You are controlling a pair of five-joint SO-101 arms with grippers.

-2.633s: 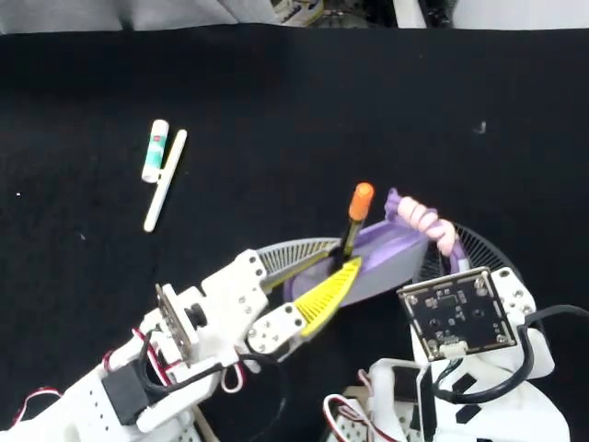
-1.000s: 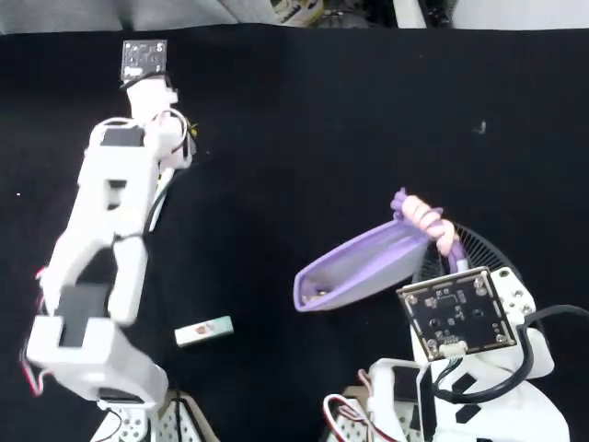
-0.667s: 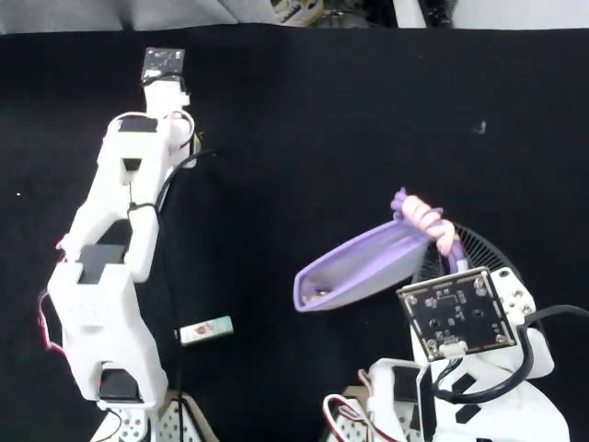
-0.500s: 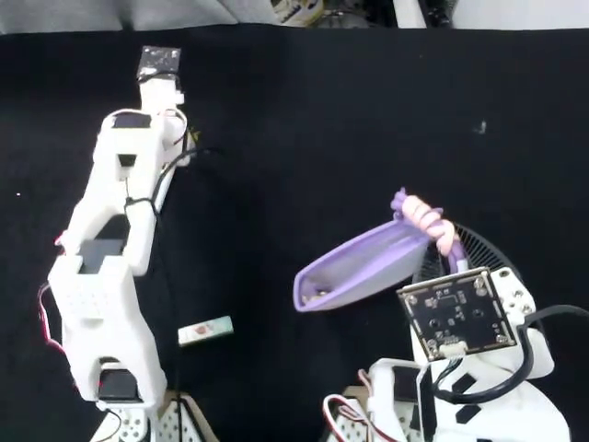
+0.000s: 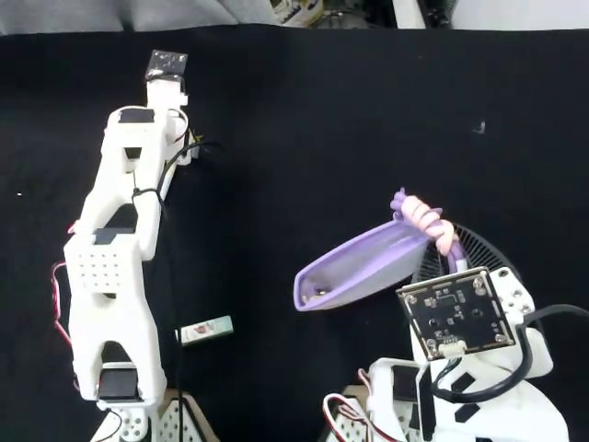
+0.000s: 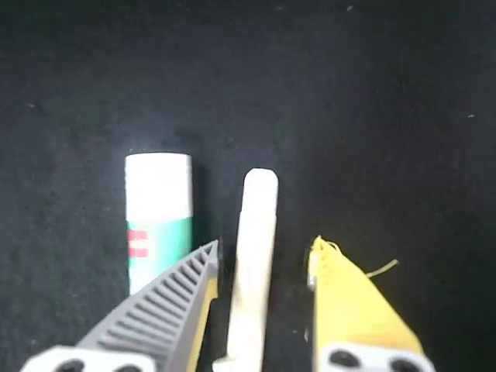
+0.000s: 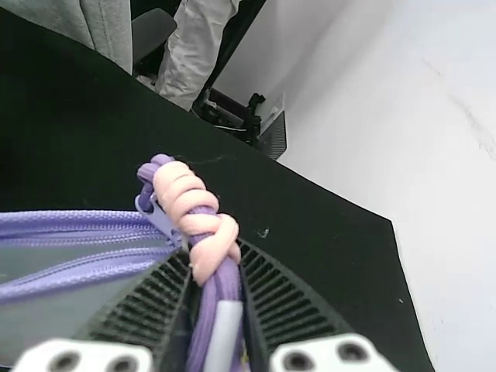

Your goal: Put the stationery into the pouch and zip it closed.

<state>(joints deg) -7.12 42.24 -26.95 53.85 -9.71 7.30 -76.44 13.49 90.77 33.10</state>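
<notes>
Now the left arm point(image 5: 115, 230) has swung away from the pouch and stretches to the far left part of the table. Over the last half second it only shifted slightly, so it looks to be settling over its target. Its end effector point(image 6: 265, 248) is spread, one jaw on each side of a white stick point(image 6: 254, 256) lying flat, with neither jaw clearly touching it yet. A glue stick point(image 6: 158, 217) lies just beside that white stick, outside the grey jaw. My reading is that closing on the white stick alone is the step in hand, and the glue stick is near enough to be nudged.

Nearer the left arm's base, a small labelled block point(image 5: 204, 331) lies on the table, uncovered once the arm moved off.

To the right, the pouch point(image 5: 363, 262) has not moved. It is held tilted with its mouth open toward the left. The orange-capped pen that stood in the mouth no longer sticks out, so I judge it to be inside. The right end effector point(image 7: 215, 267) is clamped on the pouch's end by the braided pink cord point(image 7: 194, 209). With items left out and the zip open, the task is partly done.

The table point(image 5: 304, 110) is covered in black cloth. Behind it are a white wall point(image 7: 372, 93) and some dark clutter.
</notes>
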